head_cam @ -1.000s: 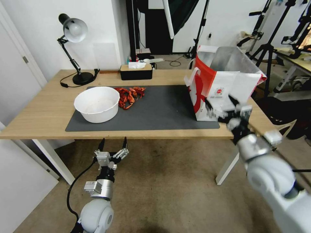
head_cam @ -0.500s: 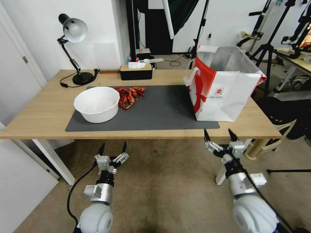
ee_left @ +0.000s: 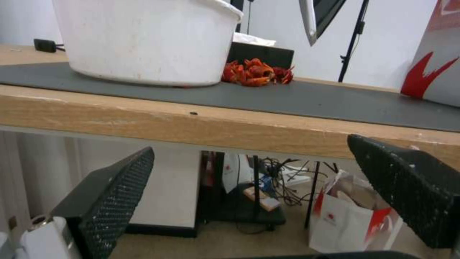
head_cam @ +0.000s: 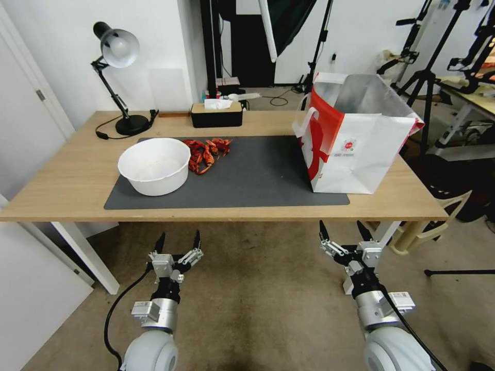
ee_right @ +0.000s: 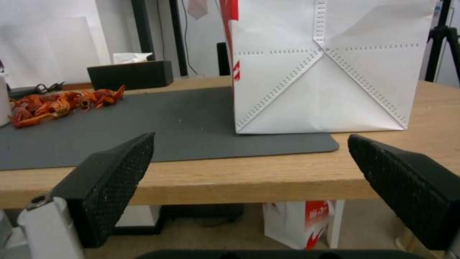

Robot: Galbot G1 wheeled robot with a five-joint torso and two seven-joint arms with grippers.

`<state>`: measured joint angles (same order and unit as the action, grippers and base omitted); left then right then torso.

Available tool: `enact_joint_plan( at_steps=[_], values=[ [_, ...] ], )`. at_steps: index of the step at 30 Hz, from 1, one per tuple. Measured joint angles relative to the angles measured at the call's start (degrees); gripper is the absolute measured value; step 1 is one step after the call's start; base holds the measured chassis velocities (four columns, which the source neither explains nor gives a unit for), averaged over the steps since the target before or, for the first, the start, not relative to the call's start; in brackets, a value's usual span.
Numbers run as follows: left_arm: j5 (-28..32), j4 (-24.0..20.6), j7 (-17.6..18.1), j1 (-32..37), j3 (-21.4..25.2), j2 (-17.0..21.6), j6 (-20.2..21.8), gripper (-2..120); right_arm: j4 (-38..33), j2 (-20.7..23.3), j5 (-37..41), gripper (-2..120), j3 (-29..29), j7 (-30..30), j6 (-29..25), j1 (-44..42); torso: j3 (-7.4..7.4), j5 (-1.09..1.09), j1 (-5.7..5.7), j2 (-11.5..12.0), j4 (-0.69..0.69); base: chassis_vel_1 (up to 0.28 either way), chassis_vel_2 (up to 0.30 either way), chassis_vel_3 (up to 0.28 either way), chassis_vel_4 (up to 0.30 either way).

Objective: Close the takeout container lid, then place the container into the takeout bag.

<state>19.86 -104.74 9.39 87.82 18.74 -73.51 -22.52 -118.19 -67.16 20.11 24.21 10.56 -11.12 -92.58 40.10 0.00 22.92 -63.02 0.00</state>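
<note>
The takeout bag (head_cam: pixel 356 139) stands open on the right end of the table, white with a red side panel and silvery lining; its white front (ee_right: pixel 321 72) faces the right wrist camera. The takeout container and its lid are out of view. My left gripper (head_cam: pixel 178 241) hangs open and empty below the table's front edge, under the white bowl. My right gripper (head_cam: pixel 341 226) is also open and empty, just below and in front of the table edge under the bag. Both wrist views show wide-spread black fingers (ee_left: pixel 110 194) (ee_right: pixel 110 180) with nothing between them.
A dark mat (head_cam: pixel 258 175) covers the wooden table (head_cam: pixel 62 190). On it sit a big white bowl (head_cam: pixel 154 166) and a pile of red crayfish (head_cam: pixel 207 150). A black tissue box (head_cam: pixel 216 114) and desk lamp (head_cam: pixel 117 77) stand at the back. Tripods crowd the right.
My right arm has dropped from in front of the bag to below the table edge, its gripper still open. The left gripper has sunk slightly. Things on the table are unmoved.
</note>
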Motion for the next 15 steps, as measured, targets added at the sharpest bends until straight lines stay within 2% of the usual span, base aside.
enact_joint_plan(
  at_steps=[15],
  values=[
    [-0.05, 0.02, -0.02, -0.02, -0.03, 0.02, -0.02, 100, 0.0, 0.12, 0.22, 100, -0.02, -0.05, 0.21, 0.19, 0.0, 0.0, 0.0, 0.0, 0.0, 0.0, 0.0, 0.0, 0.0]
  ],
)
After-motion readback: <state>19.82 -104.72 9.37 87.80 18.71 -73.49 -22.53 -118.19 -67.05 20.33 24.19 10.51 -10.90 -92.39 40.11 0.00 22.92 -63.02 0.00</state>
